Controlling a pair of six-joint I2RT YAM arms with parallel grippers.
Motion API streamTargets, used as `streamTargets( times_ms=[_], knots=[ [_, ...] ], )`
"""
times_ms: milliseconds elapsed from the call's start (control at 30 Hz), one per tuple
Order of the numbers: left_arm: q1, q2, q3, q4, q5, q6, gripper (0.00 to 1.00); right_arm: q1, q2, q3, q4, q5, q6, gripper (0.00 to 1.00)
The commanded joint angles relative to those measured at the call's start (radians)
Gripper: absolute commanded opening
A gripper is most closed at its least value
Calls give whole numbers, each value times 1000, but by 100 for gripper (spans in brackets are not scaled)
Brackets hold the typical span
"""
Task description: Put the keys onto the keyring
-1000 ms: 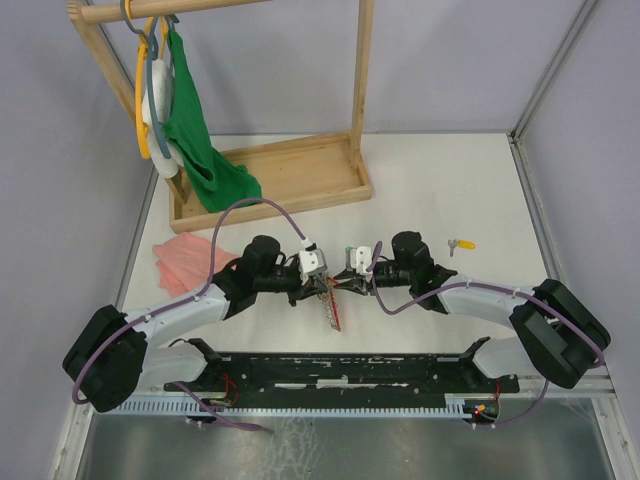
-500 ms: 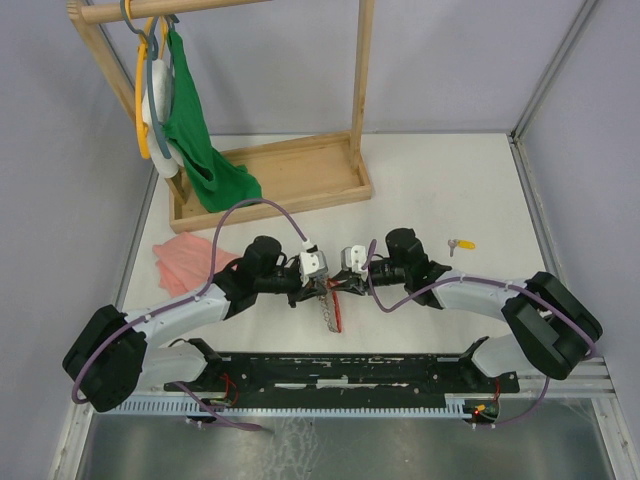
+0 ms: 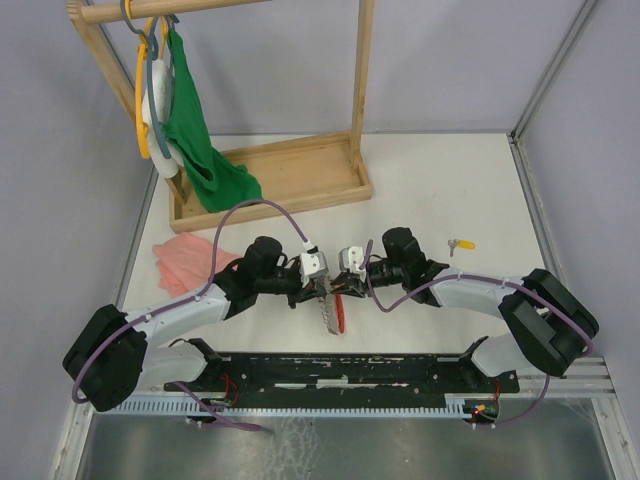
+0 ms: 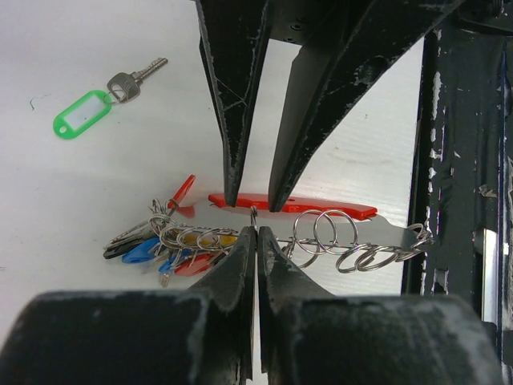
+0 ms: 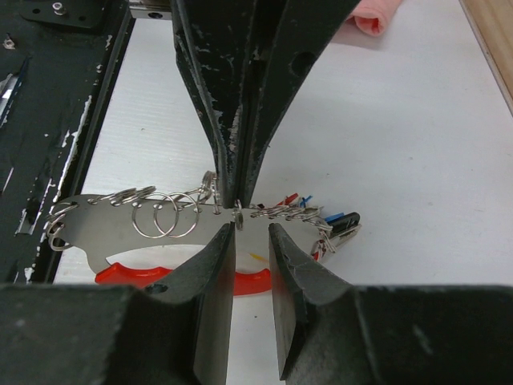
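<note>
Plainly, we are at the ring-opening step, and no key has been threaded yet. The left pincer is pressed together, and from the wrist views it seems to nip a small split ring at the edge of a metal plate that has a red grip and carries a row of larger rings. The wire is too thin for us to be sure of the hold. The right pincer faces it tip to tip, its jaws partly spread on either side of that same ring, with nothing that we can see clamped between them.

Both task keys lie loose on the table. The green-tagged key is beyond the plate in the left wrist view. The yellow-tagged key is well apart, out past the right arm. A bunch of tagged keys hangs at the plate's other end.

Next, we judge, the right pincer must catch the ring's coil and pry it open while the left one holds it steady. A key can then be fetched, and its hole has to meet the parted wire. That wire is fine and springy, so it could easily slip.
</note>
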Motion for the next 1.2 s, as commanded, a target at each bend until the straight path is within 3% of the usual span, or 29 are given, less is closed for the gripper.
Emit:
streamTargets(
  times_ms=[0, 533, 633, 733, 833, 1167],
  knots=[
    [-5, 0, 48, 56, 12, 40, 3, 9, -9, 43, -22, -53, -24, 31],
    [-7, -15, 28, 86, 46, 41, 3, 9, 24, 45, 56, -46, 11, 26],
    [-7, -16, 26, 87, 52, 42, 3, 9, 28, 45, 61, -46, 12, 19],
    [-7, -15, 20, 92, 45, 43, 3, 10, 22, 42, 65, -43, 9, 3],
    [-6, -22, 5, 103, 19, 42, 3, 10, 10, 28, 78, -31, 10, 1],
    [-5, -4, -53, 200, -41, 9, 25, -4, -3, -9, 167, -47, 54, 1]
  ],
)
